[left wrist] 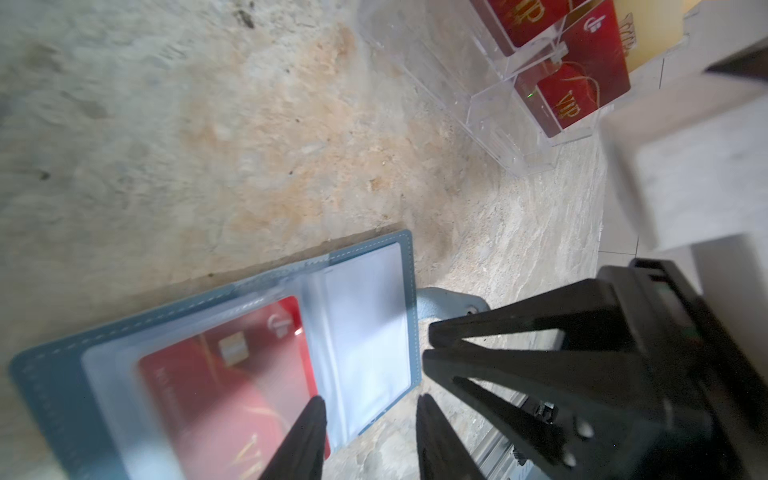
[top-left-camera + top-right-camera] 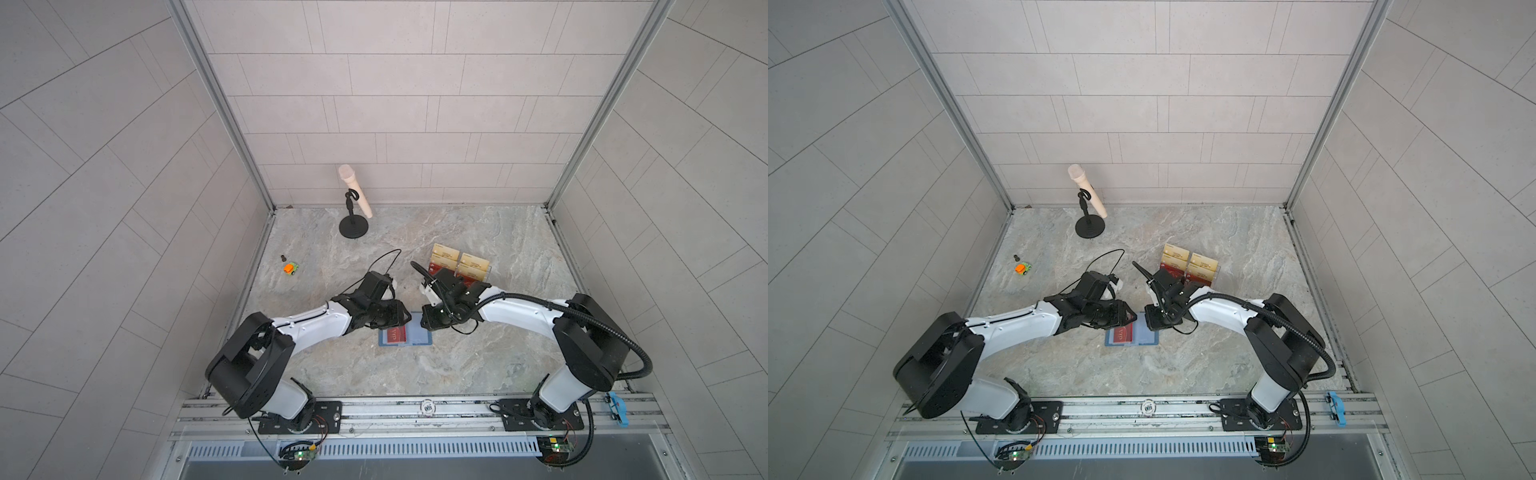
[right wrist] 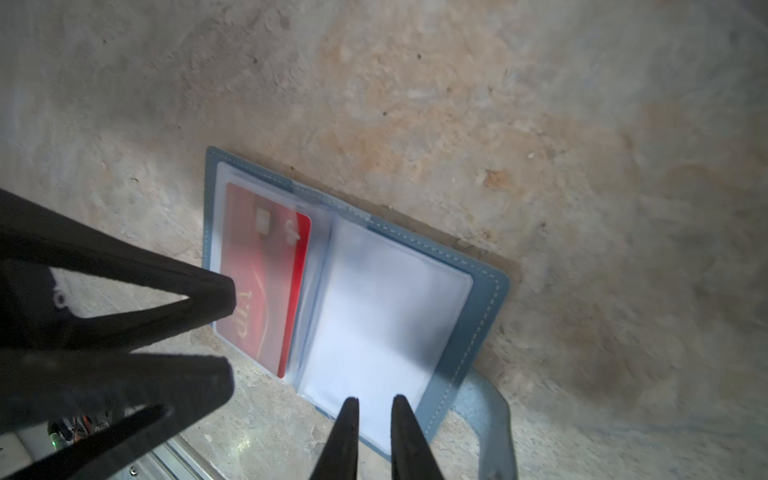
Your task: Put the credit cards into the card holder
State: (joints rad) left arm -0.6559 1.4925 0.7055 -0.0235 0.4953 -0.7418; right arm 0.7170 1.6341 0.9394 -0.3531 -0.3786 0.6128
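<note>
The slate-blue card holder [image 2: 420,339] [image 2: 1147,335] lies open and flat on the marble table, between my two grippers. One red VIP credit card [image 2: 396,335] [image 1: 232,386] [image 3: 266,282] sits inside the clear sleeve of its left page. The right page's sleeve [image 3: 382,316] holds nothing. My left gripper [image 2: 407,319] [image 1: 370,398] hovers at the holder's far edge, open, with nothing between its fingers. Just over the right page's edge, my right gripper [image 2: 424,326] [image 3: 376,398] shows a narrow gap and grips nothing. More red credit cards [image 1: 573,95] stand in the acrylic stand.
A clear tiered acrylic stand [image 2: 459,266] [image 2: 1190,266] with red and pale gold cards stands just behind my right wrist. A microphone on a black round-based stand [image 2: 353,199] is at the back. A small orange and green toy car [image 2: 291,269] lies at the left.
</note>
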